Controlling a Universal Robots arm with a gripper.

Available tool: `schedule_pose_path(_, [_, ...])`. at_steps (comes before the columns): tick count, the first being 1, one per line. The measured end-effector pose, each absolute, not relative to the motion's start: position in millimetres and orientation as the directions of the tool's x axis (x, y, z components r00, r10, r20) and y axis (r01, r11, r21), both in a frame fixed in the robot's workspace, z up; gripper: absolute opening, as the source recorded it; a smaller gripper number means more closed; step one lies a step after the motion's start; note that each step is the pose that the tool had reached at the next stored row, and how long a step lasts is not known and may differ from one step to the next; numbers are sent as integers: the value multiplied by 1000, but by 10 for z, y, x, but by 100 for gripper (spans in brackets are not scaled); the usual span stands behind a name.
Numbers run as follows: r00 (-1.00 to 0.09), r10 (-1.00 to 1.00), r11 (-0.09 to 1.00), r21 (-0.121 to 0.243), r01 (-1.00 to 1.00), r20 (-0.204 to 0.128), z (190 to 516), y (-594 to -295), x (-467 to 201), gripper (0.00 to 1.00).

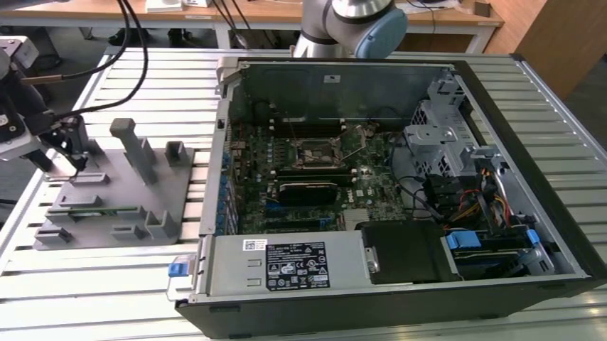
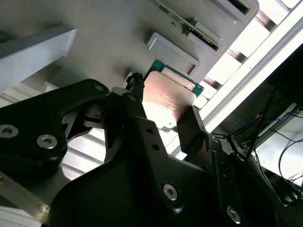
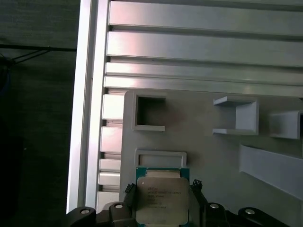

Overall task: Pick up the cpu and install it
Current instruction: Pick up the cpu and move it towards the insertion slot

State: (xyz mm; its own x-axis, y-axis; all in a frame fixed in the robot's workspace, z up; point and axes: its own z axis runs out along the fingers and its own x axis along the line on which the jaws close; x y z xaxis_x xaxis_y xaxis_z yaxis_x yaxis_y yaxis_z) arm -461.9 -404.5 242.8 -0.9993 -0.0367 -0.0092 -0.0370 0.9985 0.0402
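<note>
cpu (image 3: 162, 202) | tool (image 3: 162, 188) pinching its two side edges | at edge of grey tray (image 3: 213, 163), slotted table (image 3: 203, 47) alongside

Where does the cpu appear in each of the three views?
Exterior view: I cannot make it out; the gripper stands over the grey tray at the exterior view's left.
First wrist view: the cpu lies between the fingers.
Second wrist view: the cpu is again between the fingers.
Shared landmark: the grey tray.
</note>
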Motion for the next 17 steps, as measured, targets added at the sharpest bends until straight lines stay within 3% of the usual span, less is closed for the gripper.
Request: schedule_pose_path(17, [-999,-36,999,40,-36,-11,2742,-4040,-4621,53])
